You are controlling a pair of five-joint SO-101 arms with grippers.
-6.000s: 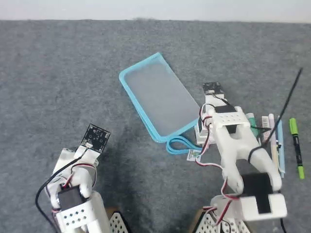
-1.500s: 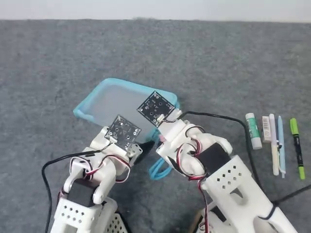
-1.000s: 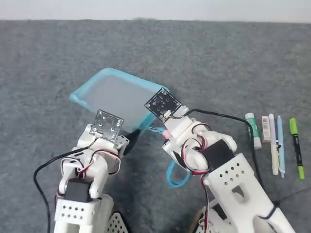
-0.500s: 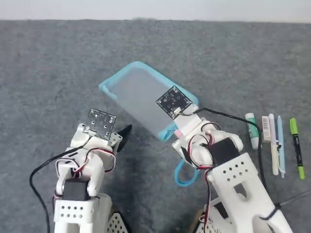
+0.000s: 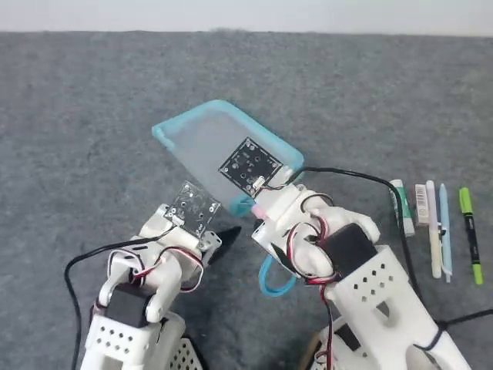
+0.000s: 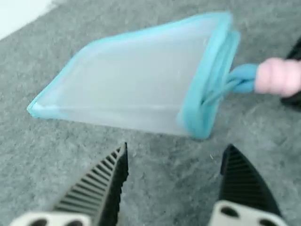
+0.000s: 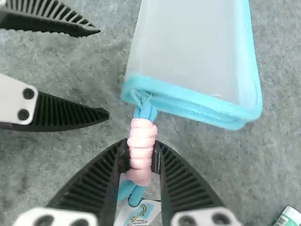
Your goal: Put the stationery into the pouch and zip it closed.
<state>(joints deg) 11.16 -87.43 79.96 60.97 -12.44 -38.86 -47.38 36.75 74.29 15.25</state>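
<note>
Start at the left of the high view: your left pincer (image 6: 177,149) hangs low over the grey counter (image 5: 92,100) with its two black fingers spread wide and nothing between them. It points at the near end of the pouch (image 5: 204,142) and sits just short of it, not touching.

The pouch is a frosted, see-through sleeve with a light-blue border. It lies towards the middle of the counter, its long side running diagonally away from the arms. From the left wrist view its near end looks lifted a little off the counter. You cannot tell from these views whether the zip is open.

At that near end a blue strap (image 7: 143,110) leaves one corner of the pouch, passes through a pink wrap (image 7: 141,150) and runs on into a loop (image 5: 269,281) that lies on the counter under your right arm.

Your right pincer (image 7: 140,143) is clamped on the pink wrap, one black finger on each side of it, just beside the pouch's corner.

Further right, well apart from the pouch, the stationery lies side by side on the counter: a glue stick (image 5: 401,206), a small white block (image 5: 420,202), a white pen (image 5: 434,235), a pale-blue pen (image 5: 445,231) and, at the far right, a green highlighter (image 5: 470,235).
</note>
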